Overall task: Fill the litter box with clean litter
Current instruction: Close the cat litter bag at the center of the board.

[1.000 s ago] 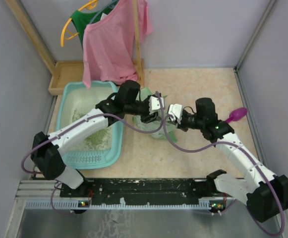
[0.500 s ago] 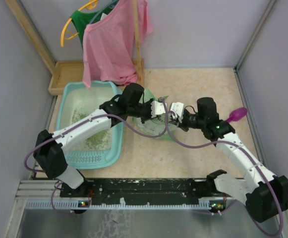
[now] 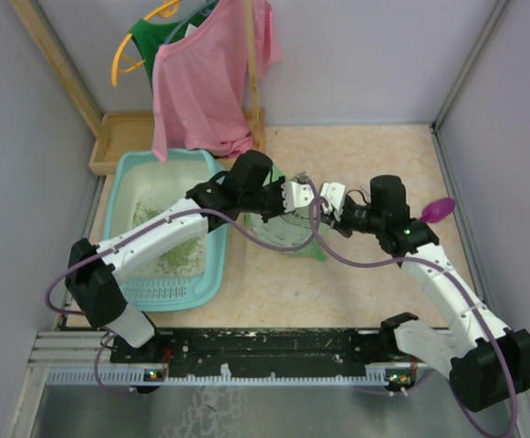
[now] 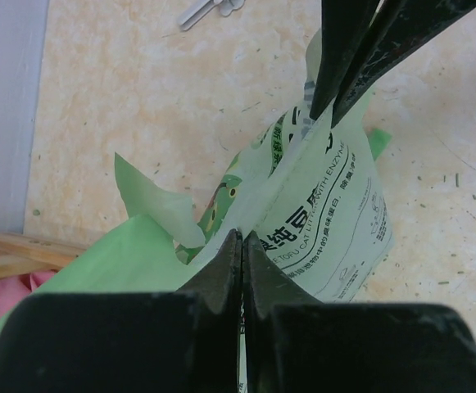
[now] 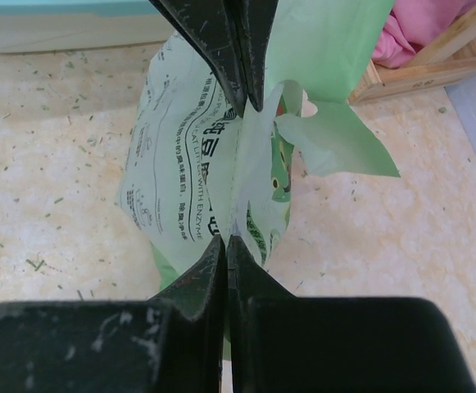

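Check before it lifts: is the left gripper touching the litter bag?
Touching. The left wrist view shows the left gripper shut on the litter bag, its film pinched with no gap.

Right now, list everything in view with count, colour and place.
light-teal plastic litter box: one, teal, left side.
clean litter, loose granules: one patch, olive-green, in the litter box.
pale green printed bag: one, green, centre.
magenta plastic scoop: one, magenta, far right.
wooden tray: one, tan, behind the box.
pink shirt: one, pink, hanging behind.
green garment on yellow hanger: one, green, back left.
left gripper: one, black, shut on the bag.
right gripper: one, black, shut on the bag.
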